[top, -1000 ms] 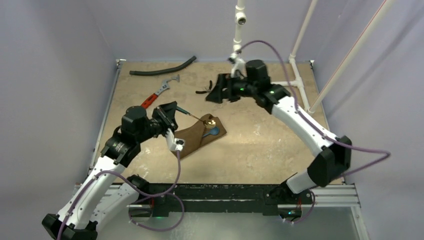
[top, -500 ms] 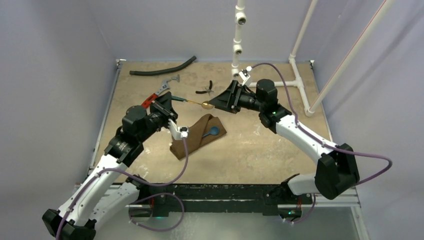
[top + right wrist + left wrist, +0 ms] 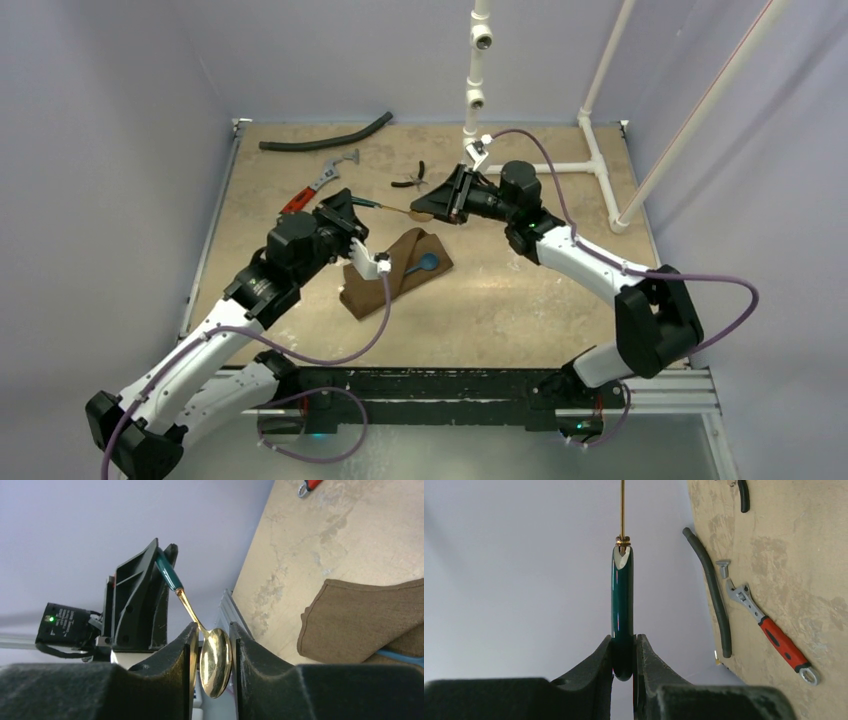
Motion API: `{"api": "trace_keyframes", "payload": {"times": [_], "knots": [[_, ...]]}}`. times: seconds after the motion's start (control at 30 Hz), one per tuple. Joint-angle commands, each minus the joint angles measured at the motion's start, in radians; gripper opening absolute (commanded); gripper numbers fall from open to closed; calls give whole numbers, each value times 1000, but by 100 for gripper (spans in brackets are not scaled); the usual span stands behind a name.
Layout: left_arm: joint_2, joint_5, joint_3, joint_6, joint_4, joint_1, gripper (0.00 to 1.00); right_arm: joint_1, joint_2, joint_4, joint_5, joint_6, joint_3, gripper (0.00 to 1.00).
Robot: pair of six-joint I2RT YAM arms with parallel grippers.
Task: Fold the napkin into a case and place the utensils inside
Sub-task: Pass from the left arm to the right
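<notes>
1. Beige speckled flat worktop (image 3: 540, 290): carries everything below that is not gripped.
2. Soft dark-brown cloth napkin (image 3: 400, 250): lies folded into a long shape near the middle of the worktop, between your two arms.
3. Long black rubber hose (image 3: 320, 140): lies along the far edge, well apart from the napkin.
4. Your left claw (image 3: 623, 645): clamped on the handle end of item 7.
5. Your right claw (image 3: 212, 630): its fingers stand close on either side of item 7's bowl. You cannot tell whether they press on it.
6. Metal wrench with a red handle (image 3: 774, 635): flat on the worktop, near the hose.
7. Slim gold spoon (image 3: 216, 660) with a glossy dark-green handle: spans between the two claws, beyond the napkin's far side in the top view.
8. Small blue spoon (image 3: 428, 262) with a round bowl: rests on the napkin, bowl toward its right end.
9. Small black pliers (image 3: 410, 181): on the worktop, near your right claw.
</notes>
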Motion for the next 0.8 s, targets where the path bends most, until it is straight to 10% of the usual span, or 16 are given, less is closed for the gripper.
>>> {"api": "trace_keyframes", "payload": {"times": [0.0, 0.27, 0.57, 0.67, 0.77], "knots": [[18, -68, 14, -9, 44, -20, 0, 11, 19, 39, -26, 7, 30, 31], [50, -143, 1, 3, 72, -32, 0, 11, 16, 24, -40, 44, -11, 47], [25, -148, -33, 37, 63, -58, 0, 2, 23, 128, -80, 139, -37, 0], [23, -127, -27, 15, -18, -65, 69, -31, 12, 98, -67, 98, -31, 0], [71, -120, 12, -140, -160, -67, 86, -90, 13, -60, -81, -31, 8, 0]]}}
